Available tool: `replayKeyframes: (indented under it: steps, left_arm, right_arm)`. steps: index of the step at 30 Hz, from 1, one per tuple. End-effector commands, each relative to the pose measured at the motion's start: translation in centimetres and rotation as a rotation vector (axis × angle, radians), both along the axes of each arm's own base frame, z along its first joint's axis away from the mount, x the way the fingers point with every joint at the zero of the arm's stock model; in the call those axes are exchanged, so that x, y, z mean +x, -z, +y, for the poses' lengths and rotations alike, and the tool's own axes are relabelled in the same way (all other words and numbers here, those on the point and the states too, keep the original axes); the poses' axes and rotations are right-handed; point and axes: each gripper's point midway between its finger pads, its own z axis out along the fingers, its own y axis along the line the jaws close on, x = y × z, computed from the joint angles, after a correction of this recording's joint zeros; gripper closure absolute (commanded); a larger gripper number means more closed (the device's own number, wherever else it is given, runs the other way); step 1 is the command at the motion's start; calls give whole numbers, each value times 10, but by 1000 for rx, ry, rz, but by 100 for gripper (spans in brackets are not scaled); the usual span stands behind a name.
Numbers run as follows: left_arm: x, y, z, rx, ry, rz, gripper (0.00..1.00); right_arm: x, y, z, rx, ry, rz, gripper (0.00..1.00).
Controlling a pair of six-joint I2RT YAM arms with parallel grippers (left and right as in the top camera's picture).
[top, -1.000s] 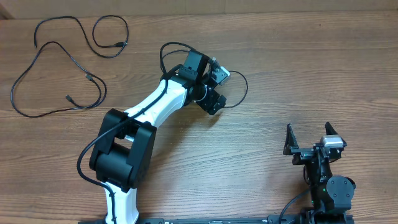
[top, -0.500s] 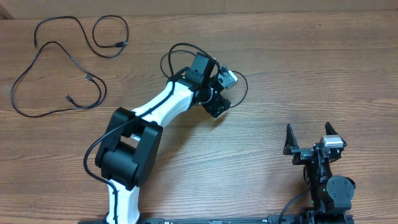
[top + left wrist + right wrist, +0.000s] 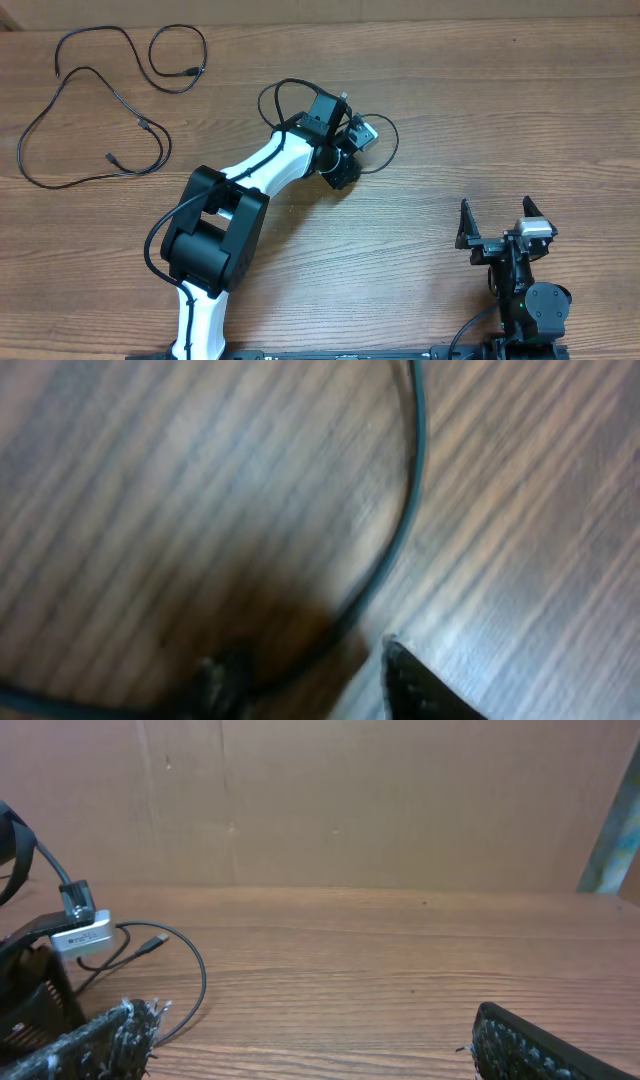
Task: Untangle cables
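One thin black cable [image 3: 392,146] curves on the wood just right of my left gripper [image 3: 345,160]. In the blurred left wrist view this cable [image 3: 405,510] sweeps down from the top and passes between the two fingertips [image 3: 420,685]. The left gripper [image 3: 310,678] sits low over the table with its jaws partly narrowed and still apart. Two more cables lie at the far left: a small loop [image 3: 190,72] and a larger loop [image 3: 143,123]. My right gripper [image 3: 495,232] rests open near the front right, and in its own view the right gripper [image 3: 310,1050] holds nothing.
The right wrist view shows the left arm's wrist camera [image 3: 82,935] and the cable's loop [image 3: 190,970] at the left. A brown board wall [image 3: 350,800] stands behind the table. The right arm's base [image 3: 530,305] sits at the front edge.
My left arm has moved down a little, toward the cable loop, and its jaws have narrowed around the cable. The right arm and the far-left cables have not moved.
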Motion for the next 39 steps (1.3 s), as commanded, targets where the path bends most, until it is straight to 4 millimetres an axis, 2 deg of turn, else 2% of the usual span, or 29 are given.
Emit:
replayKeyframes:
  steps: [1, 4, 7, 10, 13, 16, 20, 23, 26, 27, 30, 32, 33, 36, 39]
  left_arm:
    - [-20, 19, 10, 39, -80, 130, 75]
    - [-29, 21, 14, 47, -195, 222, 95]
    - [-37, 20, 13, 28, -338, 332, 96]
    - [-51, 9, -5, -79, -429, 497, 96]
    - [-64, -15, -33, -242, -384, 646, 96]
    - [-66, -47, -57, -394, -349, 766, 96]
    - [-55, -90, -77, -534, -302, 836, 96]
    - [-34, -108, -82, -559, -283, 740, 96]
    - [-5, -104, -72, -486, -329, 561, 96]
    - [3, -99, -66, -440, -337, 487, 92]
    - [21, -78, -37, -246, -345, 287, 62]
    - [23, -62, -13, -93, -326, 197, 51]
    - [22, -56, -3, -33, -313, 171, 48]
    - [17, -44, 26, 157, -245, 101, 50]
    - [5, -38, 37, 259, -66, 65, 51]
  right_arm:
    - [0, 2, 1, 3, -3, -2, 0]
    - [0, 2, 1, 3, -3, -2, 0]
    - [0, 2, 1, 3, -3, -2, 0]
    - [0, 2, 1, 3, -3, -2, 0]
    - [0, 2, 1, 3, -3, -2, 0]
    - [0, 2, 1, 3, -3, -2, 0]
    - [0, 2, 1, 3, -3, -2, 0]
    - [0, 2, 1, 3, -3, -2, 0]
    - [0, 2, 1, 3, -3, -2, 0]
    - [0, 2, 1, 3, -3, -2, 0]
    - [0, 2, 1, 3, -3, -2, 0]
    - [0, 2, 1, 3, -3, -2, 0]
    - [0, 2, 1, 3, -3, -2, 0]
    - [0, 2, 1, 3, -3, -2, 0]
    - [0, 2, 1, 3, -3, -2, 0]
